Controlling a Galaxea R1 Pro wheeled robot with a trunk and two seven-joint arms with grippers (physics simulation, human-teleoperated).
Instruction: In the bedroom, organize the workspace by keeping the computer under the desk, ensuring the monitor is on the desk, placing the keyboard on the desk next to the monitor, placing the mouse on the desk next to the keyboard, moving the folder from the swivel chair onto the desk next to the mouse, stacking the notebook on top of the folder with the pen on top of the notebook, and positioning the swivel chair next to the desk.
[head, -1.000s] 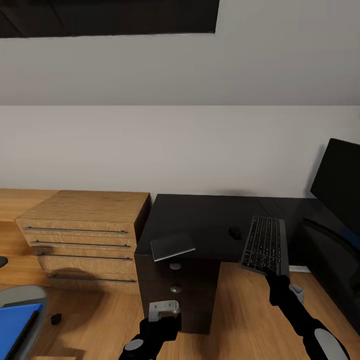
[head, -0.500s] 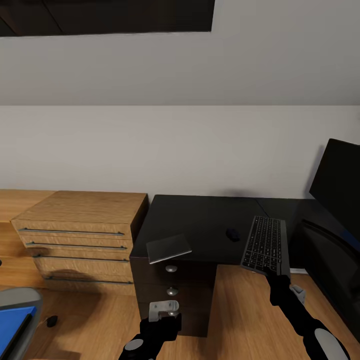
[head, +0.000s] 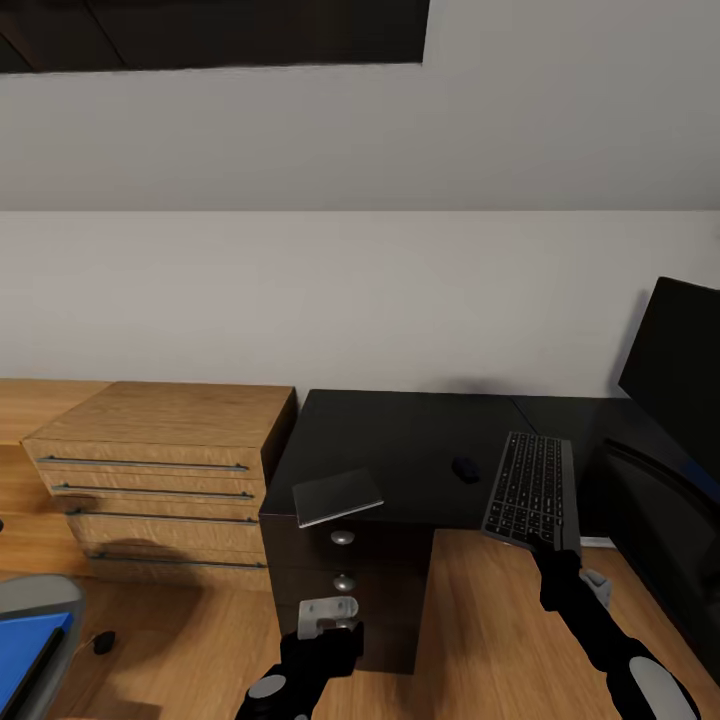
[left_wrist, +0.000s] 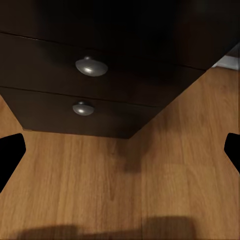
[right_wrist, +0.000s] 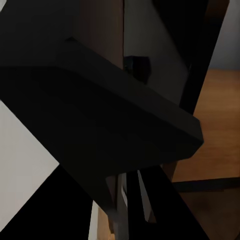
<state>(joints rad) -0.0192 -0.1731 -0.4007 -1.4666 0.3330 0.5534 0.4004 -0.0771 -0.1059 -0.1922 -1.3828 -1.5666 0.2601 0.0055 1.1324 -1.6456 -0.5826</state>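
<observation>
At the far left the blue folder (head: 25, 648) lies on the swivel chair (head: 40, 600), on open wooden floor (head: 480, 620). The wooden chest (head: 160, 470) butts against the table (head: 400, 440). The notebook (head: 338, 496) overhangs the table's front left corner. The left tool (head: 325, 618) hovers spread before the drawer knobs (left_wrist: 91, 66). The mouse (head: 465, 467) sits just left of the keyboard (head: 530, 488), which juts past the front edge, pinched by the right tool (head: 553, 548). The monitor (head: 675, 375) stands rightmost.

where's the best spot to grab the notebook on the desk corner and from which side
Probably the near edge of the notebook. It lies flat on the front corner of the desk, above the knobbed drawers, and seems to reach slightly past the front edge. A flat, thin thing suits a pinch across its thickness, coming in level from the front with the open left gripper.
</observation>
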